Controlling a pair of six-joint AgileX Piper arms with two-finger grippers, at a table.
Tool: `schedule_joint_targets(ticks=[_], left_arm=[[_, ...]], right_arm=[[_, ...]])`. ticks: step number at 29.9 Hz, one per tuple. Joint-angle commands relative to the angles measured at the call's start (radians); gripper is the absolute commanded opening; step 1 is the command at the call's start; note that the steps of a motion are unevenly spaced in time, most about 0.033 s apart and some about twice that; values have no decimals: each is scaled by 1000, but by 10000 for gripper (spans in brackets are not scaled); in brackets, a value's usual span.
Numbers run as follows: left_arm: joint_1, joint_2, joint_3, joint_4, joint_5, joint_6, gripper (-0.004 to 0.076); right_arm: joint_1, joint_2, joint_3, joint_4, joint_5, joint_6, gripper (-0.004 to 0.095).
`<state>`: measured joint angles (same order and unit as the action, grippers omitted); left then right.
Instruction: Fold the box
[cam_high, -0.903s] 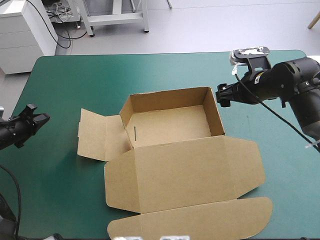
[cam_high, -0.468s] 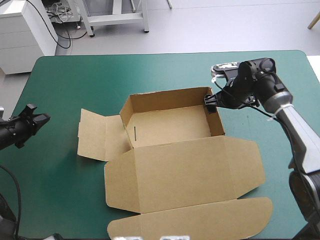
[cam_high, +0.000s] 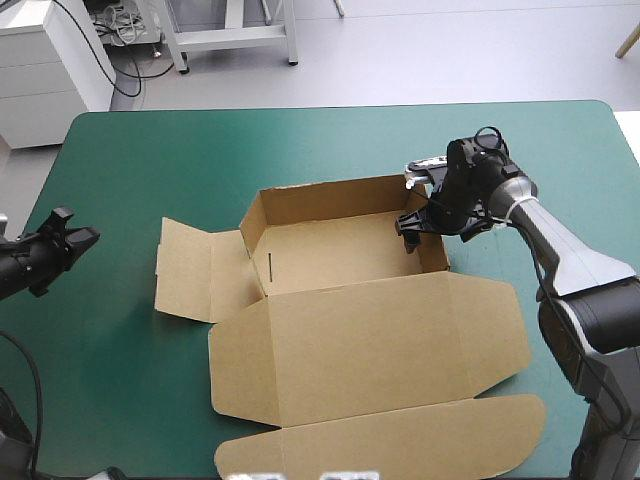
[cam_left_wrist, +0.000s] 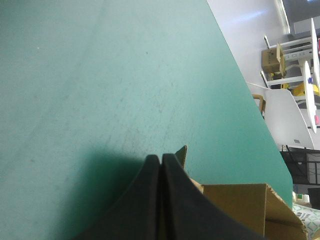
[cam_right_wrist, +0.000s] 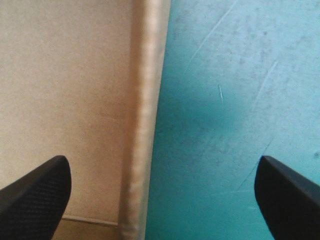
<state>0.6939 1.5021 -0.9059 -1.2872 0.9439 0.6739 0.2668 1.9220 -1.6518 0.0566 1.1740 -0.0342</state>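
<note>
The brown box stands mid-table as an open tray, its walls raised and its lid flat toward the near edge. My right gripper hangs over the box's right wall near the far right corner. In the right wrist view the right gripper is open and straddles the top edge of the wall, with the box's inside beside one finger and teal-green cover beside the other. My left gripper rests by the table's left edge, away from the box. It is shut and empty, with the box ahead.
A side flap of the box lies flat on the cover to the left of the tray. The lid's tuck flap reaches the table's near edge. Bare teal-green cover lies beyond the box and to its left.
My right arm has swung left from beyond the box's right side and now sits over the right wall, turned downward. The left arm and the box have not moved.
</note>
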Motion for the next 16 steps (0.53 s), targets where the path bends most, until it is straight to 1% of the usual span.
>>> schedule_joint_targets(ticks=[1,2,4,5,7,8,9,16], left_arm=[[2,-36,-22,-62,23,-6,-8],[2,-36,-22,-62,23,-6,-8],[2,-36,-22,-62,23,-6,-8],[2,-36,-22,-62,23,-6,-8],[2,-36,-22,-62,23,-6,-8],[2,-36,-22,-62,23,-6,-8],[2,-36,-22,-62,23,-6,-8],[2,-36,-22,-55,23,-6,-8]], right_arm=[[1,-51,-24,7,-18,-10,822],[1,-51,-24,7,-16,-10,764],[1,-51,-24,7,-14,-10,596],[1,-51,-24,7,-14,-10,465],[1,-51,-24,7,-14,-10,159],[1,-51,-24,7,-14,-10,30],[1,-51,-24,7,-14,-3,-6],[1,-51,-24,7,-6,-3,-2]])
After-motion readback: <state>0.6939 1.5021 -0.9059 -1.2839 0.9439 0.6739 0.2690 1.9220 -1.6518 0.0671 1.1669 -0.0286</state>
